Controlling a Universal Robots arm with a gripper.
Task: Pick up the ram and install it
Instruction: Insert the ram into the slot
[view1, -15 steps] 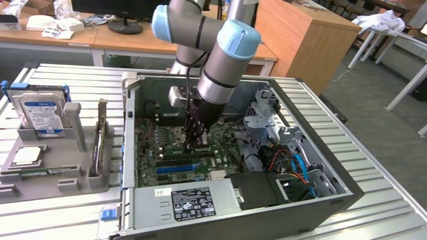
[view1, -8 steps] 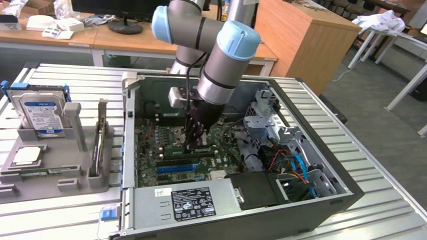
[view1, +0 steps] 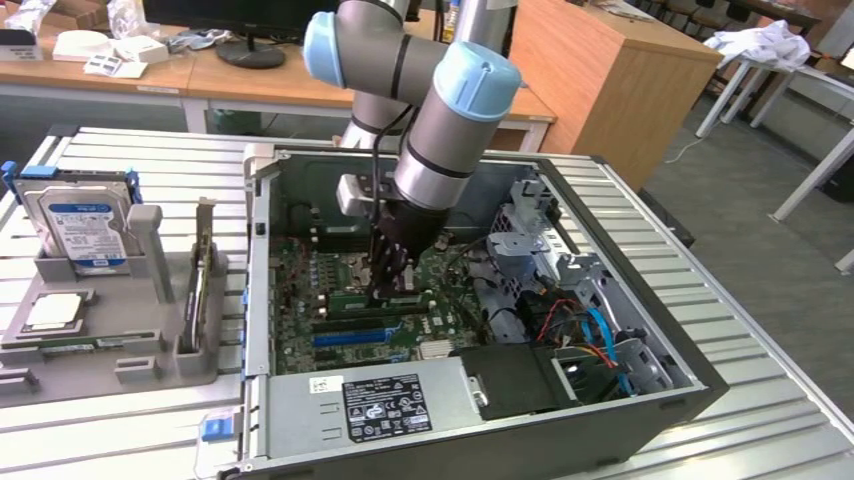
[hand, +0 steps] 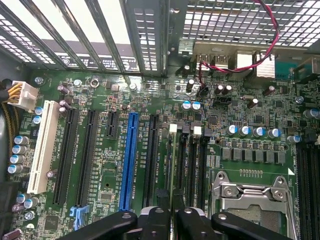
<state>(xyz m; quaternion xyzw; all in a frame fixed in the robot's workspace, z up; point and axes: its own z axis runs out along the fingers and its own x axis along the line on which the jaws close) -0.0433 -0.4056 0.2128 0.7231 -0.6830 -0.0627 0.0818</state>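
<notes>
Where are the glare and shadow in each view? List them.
Exterior view: glare on the arm's blue caps, the case interior shadowed. Wrist view: light blows out white behind the slot bars; the jaws gripping the ram look dark.

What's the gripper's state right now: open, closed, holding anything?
The gripper: closed on the ram, which it holds edge-on, low over the motherboard.
</notes>
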